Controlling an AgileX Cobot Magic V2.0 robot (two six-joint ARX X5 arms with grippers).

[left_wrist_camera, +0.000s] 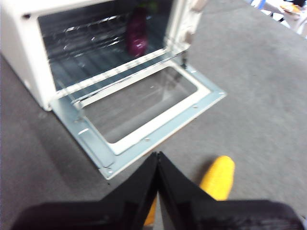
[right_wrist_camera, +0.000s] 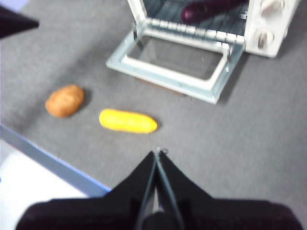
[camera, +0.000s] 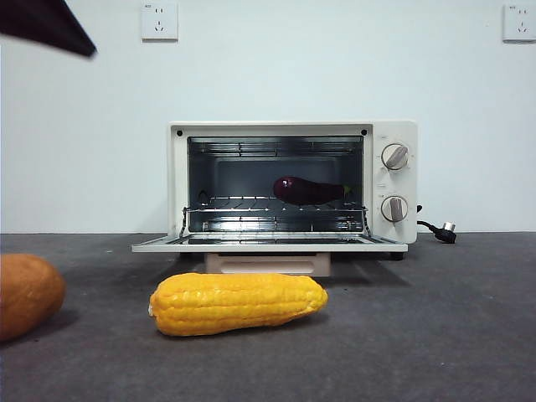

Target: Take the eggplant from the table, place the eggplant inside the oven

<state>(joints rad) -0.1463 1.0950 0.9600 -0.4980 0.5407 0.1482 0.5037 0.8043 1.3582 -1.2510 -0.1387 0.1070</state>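
Dark purple eggplant (camera: 307, 191) lies on the wire rack (camera: 251, 203) inside the oven (camera: 291, 186), right half, stem toward the knobs (camera: 394, 157). Oven door (camera: 268, 244) folded down flat on the table (camera: 435, 318). Yellow corn cob (camera: 238, 303) near the door, orange-brown vegetable (camera: 25, 293) far left. Left gripper (left_wrist_camera: 157, 160) and right gripper (right_wrist_camera: 158, 158) both up off the table, fingers clenched, holding nothing.

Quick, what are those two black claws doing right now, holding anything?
Left gripper: closed, holding nothing, raised over the table, left of the corn cob.
Right gripper: closed, holding nothing, raised over the table.
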